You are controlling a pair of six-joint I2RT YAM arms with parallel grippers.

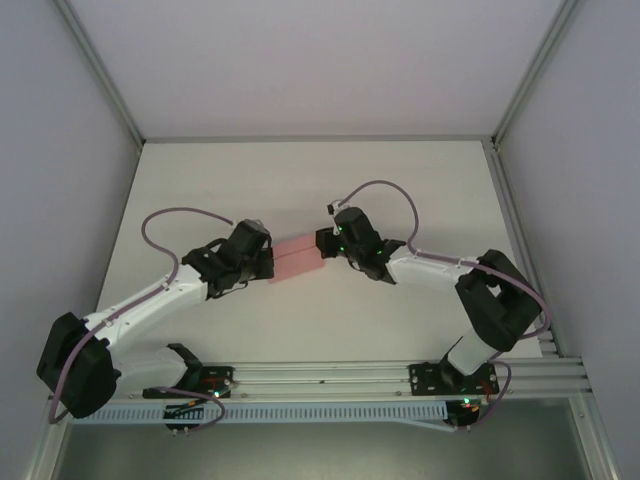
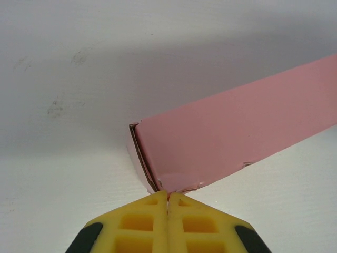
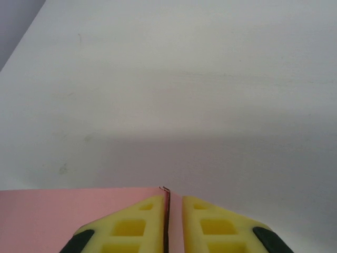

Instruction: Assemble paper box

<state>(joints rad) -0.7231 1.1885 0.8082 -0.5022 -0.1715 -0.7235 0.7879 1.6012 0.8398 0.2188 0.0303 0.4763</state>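
The paper box [image 1: 298,257] is a slim pink rectangular sleeve near the middle of the white worktop [image 1: 300,180], spanning the gap between the two arms with one end toward each. The left end effector [image 1: 268,262] meets its left end. In the left wrist view the left end effector [image 2: 168,196] has its yellow fingers [image 2: 139,224] pressed flat together, pinching the near bottom corner of the box [image 2: 237,132], where the card is slightly crumpled. That end of the box shows a dark folded edge, and a broad shadow lies on the worktop behind it. The right end effector [image 1: 325,243] is at the opposite end. From its wrist camera the right end effector [image 3: 172,203] has its jaws drawn close around a thin dark edge of the box [image 3: 63,216]. One finger lies against the card and a sliver of gap shows beside the other — whether it is truly clamped I cannot tell. Whether the box rests on the worktop or hangs just above it cannot be judged either.
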